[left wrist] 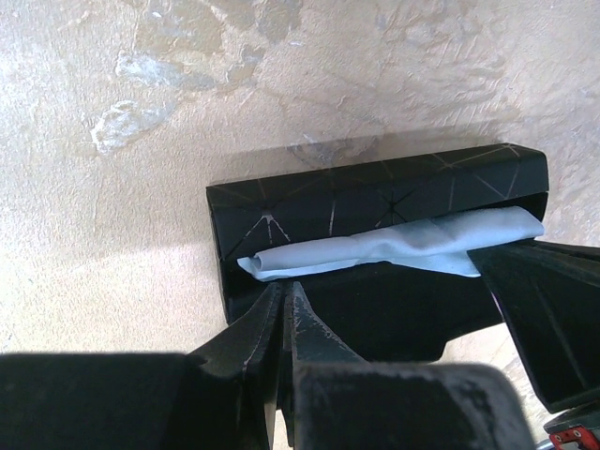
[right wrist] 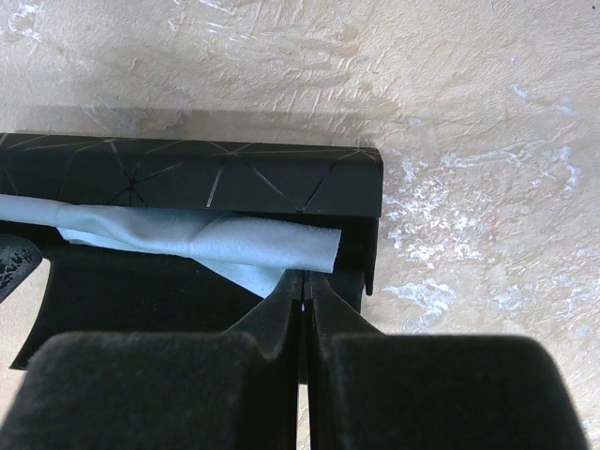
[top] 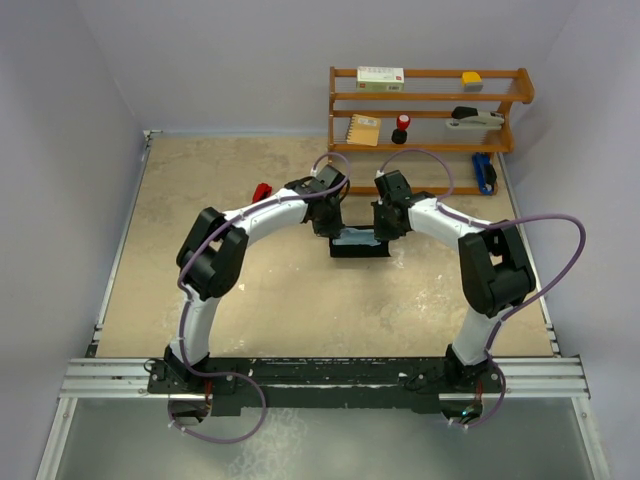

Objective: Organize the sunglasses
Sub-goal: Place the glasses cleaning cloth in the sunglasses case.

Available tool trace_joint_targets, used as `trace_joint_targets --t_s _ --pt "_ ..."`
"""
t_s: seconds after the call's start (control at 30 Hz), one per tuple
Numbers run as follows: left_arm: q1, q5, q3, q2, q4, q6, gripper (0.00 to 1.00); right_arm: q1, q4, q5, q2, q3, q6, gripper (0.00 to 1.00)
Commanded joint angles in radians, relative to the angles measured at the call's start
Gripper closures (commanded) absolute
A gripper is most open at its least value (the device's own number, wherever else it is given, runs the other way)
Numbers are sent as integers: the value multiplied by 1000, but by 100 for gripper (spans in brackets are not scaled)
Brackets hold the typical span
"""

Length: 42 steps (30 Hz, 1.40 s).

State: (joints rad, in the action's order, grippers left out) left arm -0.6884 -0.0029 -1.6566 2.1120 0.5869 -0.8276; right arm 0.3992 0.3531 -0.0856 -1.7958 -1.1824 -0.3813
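The red sunglasses (top: 262, 191) lie on the table just behind the left forearm, partly hidden by it; neither wrist view shows them. A black oblong case (top: 360, 247) lies open mid-table with a rolled light blue cloth (left wrist: 394, 246) along its inside. My left gripper (left wrist: 284, 287) is shut, its tips just in front of the cloth's left end over the case (left wrist: 375, 192). My right gripper (right wrist: 303, 277) is also shut, its tips at the cloth's (right wrist: 197, 239) right end inside the case (right wrist: 187, 173). Nothing shows between either pair of fingers.
A wooden shelf (top: 430, 100) stands at the back right with a box, a notebook, a red-capped item and other small things. A blue object (top: 485, 172) lies on the table below its right end. Purple cables loop over both arms.
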Motion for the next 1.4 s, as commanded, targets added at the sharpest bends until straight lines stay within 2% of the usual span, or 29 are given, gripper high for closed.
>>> trace_joint_targets --t_s 0.0,0.5,1.13,1.17,1.3,1.37 --pt "-2 10 19 -67 -62 -8 100 6 -12 9 39 -5 9 100" --pt "-34 -55 55 -59 -204 2 100 13 -27 5 10 -7 9 100" --pt "-61 -181 154 -68 -223 12 100 15 -39 3 -2 4 13 100" --pt "-61 -183 154 -67 -223 12 100 15 -41 3 -1 7 15 99" --pt "-60 -181 158 -60 -226 7 100 16 -45 -15 20 18 18 78" --pt "-61 -178 163 -59 -229 5 100 16 -46 -28 35 24 20 74"
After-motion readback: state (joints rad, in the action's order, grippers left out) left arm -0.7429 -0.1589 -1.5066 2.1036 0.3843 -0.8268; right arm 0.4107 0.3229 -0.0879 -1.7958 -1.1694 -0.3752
